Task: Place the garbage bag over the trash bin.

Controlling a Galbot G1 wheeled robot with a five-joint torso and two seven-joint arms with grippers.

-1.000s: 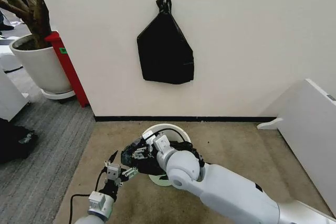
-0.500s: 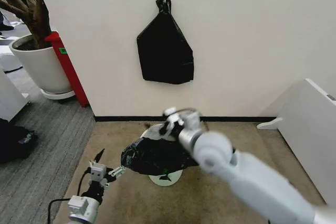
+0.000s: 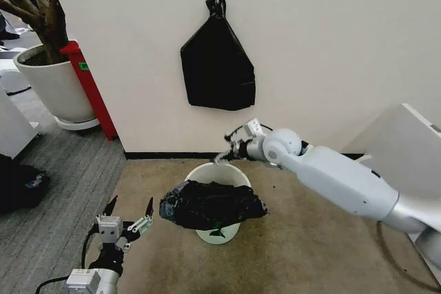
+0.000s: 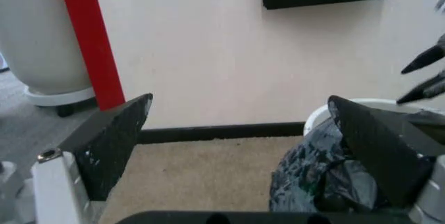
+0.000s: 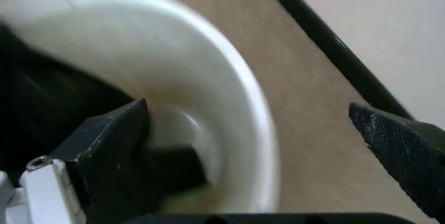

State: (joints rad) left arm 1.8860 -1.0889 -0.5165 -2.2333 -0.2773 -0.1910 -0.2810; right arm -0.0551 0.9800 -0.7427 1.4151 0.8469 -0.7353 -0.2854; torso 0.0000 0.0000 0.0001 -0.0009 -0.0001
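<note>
Open carpet (image 3: 303, 239) on the near and right sides of trash bin (image 3: 216, 170); free approach there. Garbage bag (image 3: 210, 204) draped across the bin's near half, blocking that part of the mouth; far half of the mouth open. Right gripper (image 3: 227, 151), jaws spread, just above the far rim, arm reaching in from the right. Left gripper (image 3: 125, 217), jaws apart, low at the near left, clear of the bag. Wall (image 3: 331, 53) close behind the bin. White panel (image 3: 406, 163) bounding far right.
</note>
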